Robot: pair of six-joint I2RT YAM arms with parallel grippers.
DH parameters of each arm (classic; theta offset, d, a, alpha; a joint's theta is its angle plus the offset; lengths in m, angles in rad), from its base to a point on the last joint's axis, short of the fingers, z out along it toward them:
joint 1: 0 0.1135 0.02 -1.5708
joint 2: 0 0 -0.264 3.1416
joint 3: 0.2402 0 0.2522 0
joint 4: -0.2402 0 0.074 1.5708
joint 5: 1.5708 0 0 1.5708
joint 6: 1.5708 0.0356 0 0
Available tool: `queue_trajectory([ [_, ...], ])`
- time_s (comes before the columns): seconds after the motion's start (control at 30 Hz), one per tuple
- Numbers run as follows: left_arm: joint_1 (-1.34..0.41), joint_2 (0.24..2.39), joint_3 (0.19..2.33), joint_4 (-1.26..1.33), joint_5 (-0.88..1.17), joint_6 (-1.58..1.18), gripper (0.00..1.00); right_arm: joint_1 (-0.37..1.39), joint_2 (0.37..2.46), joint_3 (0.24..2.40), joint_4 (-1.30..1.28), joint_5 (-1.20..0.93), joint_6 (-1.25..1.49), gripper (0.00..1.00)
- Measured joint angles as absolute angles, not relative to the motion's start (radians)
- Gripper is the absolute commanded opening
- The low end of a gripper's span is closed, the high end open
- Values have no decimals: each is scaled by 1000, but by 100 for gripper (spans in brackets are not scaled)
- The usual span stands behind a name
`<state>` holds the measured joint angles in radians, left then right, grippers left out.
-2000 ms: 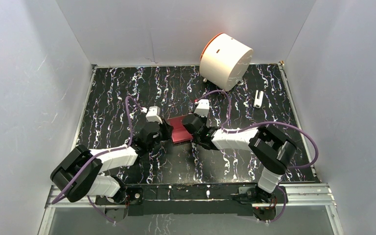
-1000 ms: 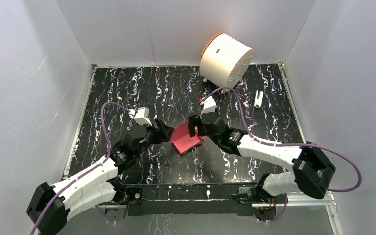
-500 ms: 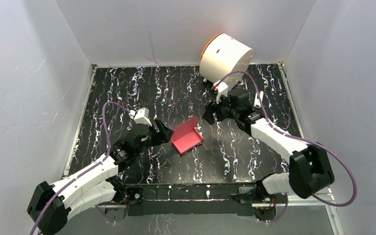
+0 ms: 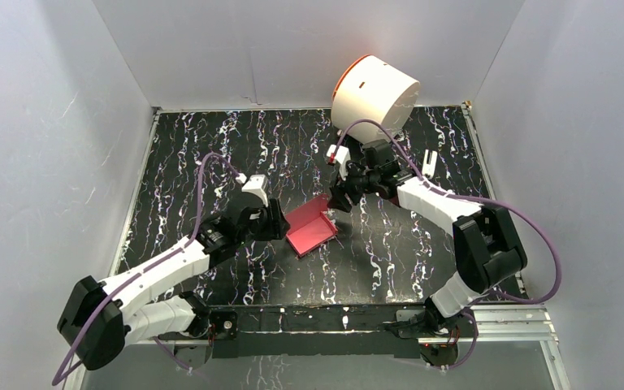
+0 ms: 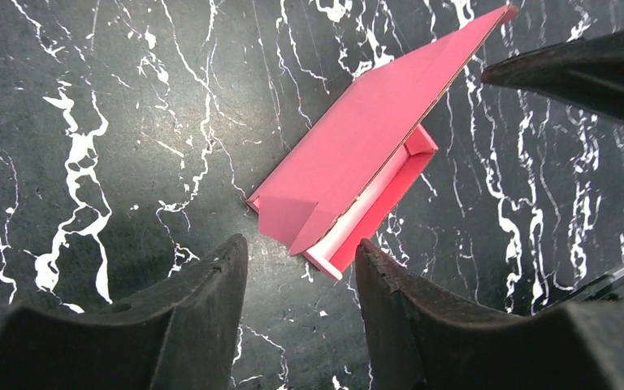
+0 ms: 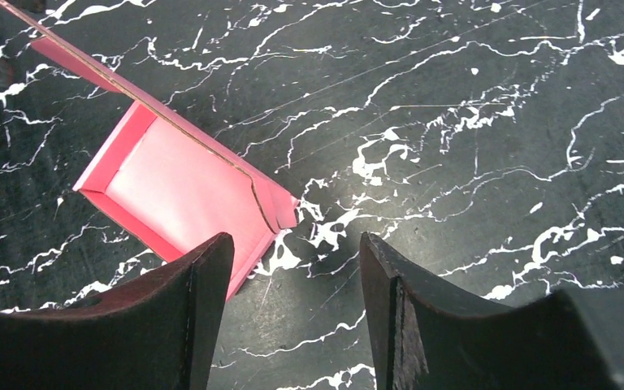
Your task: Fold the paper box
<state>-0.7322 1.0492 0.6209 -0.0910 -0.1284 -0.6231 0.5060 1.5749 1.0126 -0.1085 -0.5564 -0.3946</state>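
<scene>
While the paper box [image 4: 310, 231] lies part-folded on the table [image 4: 179, 162], one flap raised: left gripper [image 5: 301, 253] fingers apart, empty, just beside it; right gripper [image 6: 296, 244] likewise parted, holding nothing.

White cylinder [image 4: 376, 101] and small tube [image 4: 429, 163] on table [image 4: 211, 154].

The paper box [image 4: 310, 231] is thin pink-red cardboard, half folded. I see a shallow rectangular tray, open on top, with low walls and a paler pink floor. 1 long flap rises tilted from 1 long side, with a small tab bent at its end. It sits on the table [image 4: 211, 154] near the middle, skewed to the edges, between my left gripper [image 4: 275, 221] and right gripper [image 4: 335, 197].
</scene>
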Motion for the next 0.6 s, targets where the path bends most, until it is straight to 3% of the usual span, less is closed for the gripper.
queue_trajectory([
  [0.3,-732,1174,691,-123,-88,-560,37,506,1658,1066,-136,-631,-447,51],
  [0.6,-732,1246,723,-139,-88,-516,15,512,1730,1132,-168,-658,-478,19],
])
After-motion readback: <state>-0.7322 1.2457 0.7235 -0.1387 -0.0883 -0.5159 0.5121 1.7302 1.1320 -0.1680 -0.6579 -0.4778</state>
